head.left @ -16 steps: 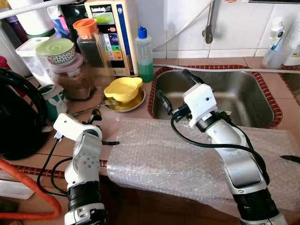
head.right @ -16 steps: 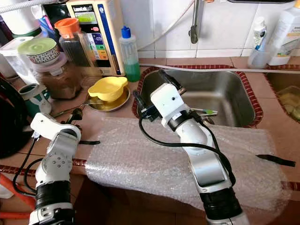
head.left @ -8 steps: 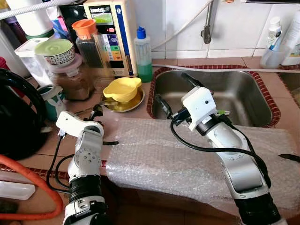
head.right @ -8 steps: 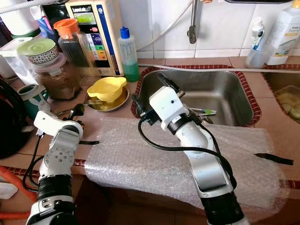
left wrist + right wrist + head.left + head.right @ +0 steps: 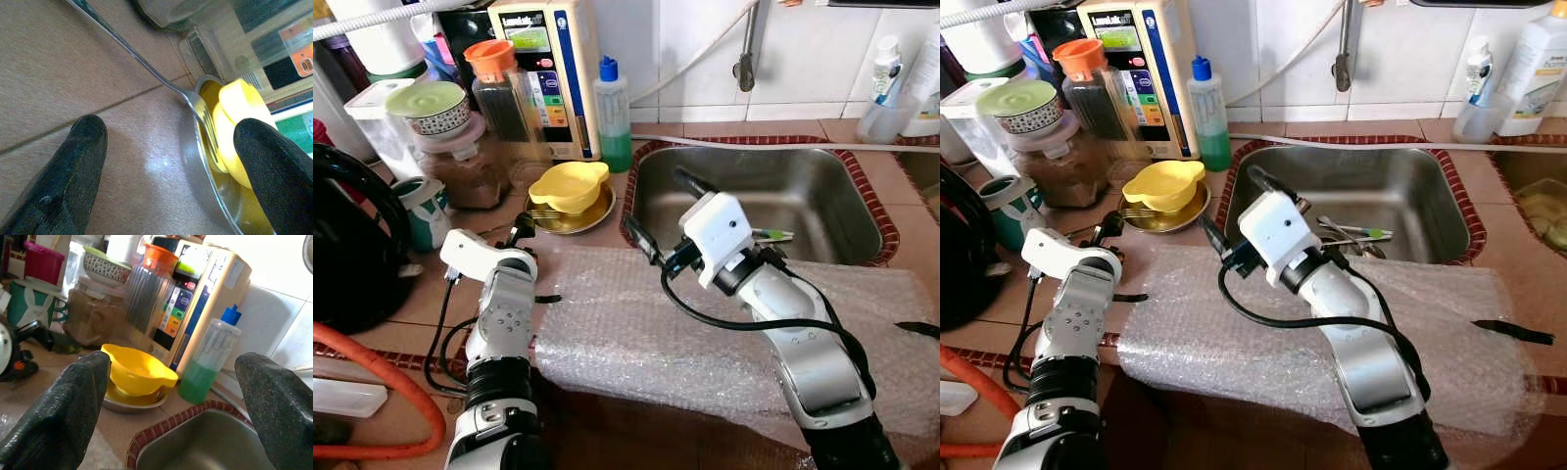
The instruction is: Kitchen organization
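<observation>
A yellow bowl [image 5: 571,184] sits on a shallow metal plate [image 5: 592,217] on the counter, left of the sink. A fork [image 5: 161,81] rests with its tines on the plate's rim, its handle running out over the tiles. My left gripper [image 5: 530,262] is low on the counter just short of the plate and open, its fingers [image 5: 73,181] either side of the fork's tines without touching. My right gripper [image 5: 663,209] hovers open over the sink's left corner, pointing at the yellow bowl [image 5: 137,374] with nothing between its fingers.
Bubble wrap [image 5: 705,333] covers the counter's front edge. The steel sink [image 5: 822,211] holds a few utensils. Behind the bowl stand a green soap bottle [image 5: 613,113], a water purifier [image 5: 553,69] and jars [image 5: 460,157]. A black appliance [image 5: 347,245] crowds the left.
My right gripper has swung left and lower, from over the sink toward the yellow bowl. My left gripper has crept forward and right, closer to the plate and fork.
</observation>
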Available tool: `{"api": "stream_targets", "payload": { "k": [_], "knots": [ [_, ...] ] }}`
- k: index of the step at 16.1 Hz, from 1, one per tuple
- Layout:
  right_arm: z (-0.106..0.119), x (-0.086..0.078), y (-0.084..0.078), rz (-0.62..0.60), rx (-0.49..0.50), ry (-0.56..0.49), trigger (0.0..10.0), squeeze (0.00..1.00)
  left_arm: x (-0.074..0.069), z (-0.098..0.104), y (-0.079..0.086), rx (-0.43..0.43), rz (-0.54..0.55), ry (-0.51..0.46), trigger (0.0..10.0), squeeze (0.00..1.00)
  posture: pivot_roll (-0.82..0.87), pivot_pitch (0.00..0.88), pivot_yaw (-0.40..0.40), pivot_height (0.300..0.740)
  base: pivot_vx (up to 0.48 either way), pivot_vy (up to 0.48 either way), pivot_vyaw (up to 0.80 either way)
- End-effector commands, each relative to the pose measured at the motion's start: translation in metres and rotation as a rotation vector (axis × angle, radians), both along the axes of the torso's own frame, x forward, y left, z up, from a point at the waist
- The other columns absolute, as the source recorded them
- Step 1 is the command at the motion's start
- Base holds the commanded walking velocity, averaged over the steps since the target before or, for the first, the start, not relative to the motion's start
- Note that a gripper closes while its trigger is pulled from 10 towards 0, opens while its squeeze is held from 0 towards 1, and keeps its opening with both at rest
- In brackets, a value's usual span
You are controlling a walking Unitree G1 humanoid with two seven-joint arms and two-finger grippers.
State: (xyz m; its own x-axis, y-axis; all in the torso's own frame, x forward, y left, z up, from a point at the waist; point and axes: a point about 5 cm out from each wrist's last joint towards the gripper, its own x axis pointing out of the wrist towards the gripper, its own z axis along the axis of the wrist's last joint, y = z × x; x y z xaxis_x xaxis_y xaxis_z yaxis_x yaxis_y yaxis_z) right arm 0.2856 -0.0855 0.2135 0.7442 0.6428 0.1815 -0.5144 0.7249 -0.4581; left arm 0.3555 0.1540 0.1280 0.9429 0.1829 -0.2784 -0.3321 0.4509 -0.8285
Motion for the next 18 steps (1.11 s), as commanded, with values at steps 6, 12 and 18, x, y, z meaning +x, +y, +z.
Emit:
{"api": "stream_targets", "payload": {
  "k": [6, 12, 18],
  "knots": [
    [0.001, -0.014, 0.009, 0.091, -0.013, 0.042, 10.0, 0.94, 0.015, 0.009, -0.036, -0.065, -0.091, -0.042, 10.0, 0.0, -0.37, 0.102, 0.161, 0.74, 0.0, 0.0, 0.0],
    [-0.019, -0.029, 0.017, 0.217, -0.096, 0.151, 10.0, 0.41, 0.02, 0.008, -0.021, -0.057, -0.029, -0.073, 10.0, 0.0, -0.37, 0.103, 0.158, 0.74, 0.0, 0.0, 0.0],
    [-0.018, -0.03, 0.017, 0.22, -0.097, 0.158, 10.0, 0.38, 0.023, 0.008, -0.02, -0.093, -0.018, -0.082, 10.0, 0.0, -0.38, 0.105, 0.15, 0.74, 0.0, 0.0, 0.0]
  ]
}}
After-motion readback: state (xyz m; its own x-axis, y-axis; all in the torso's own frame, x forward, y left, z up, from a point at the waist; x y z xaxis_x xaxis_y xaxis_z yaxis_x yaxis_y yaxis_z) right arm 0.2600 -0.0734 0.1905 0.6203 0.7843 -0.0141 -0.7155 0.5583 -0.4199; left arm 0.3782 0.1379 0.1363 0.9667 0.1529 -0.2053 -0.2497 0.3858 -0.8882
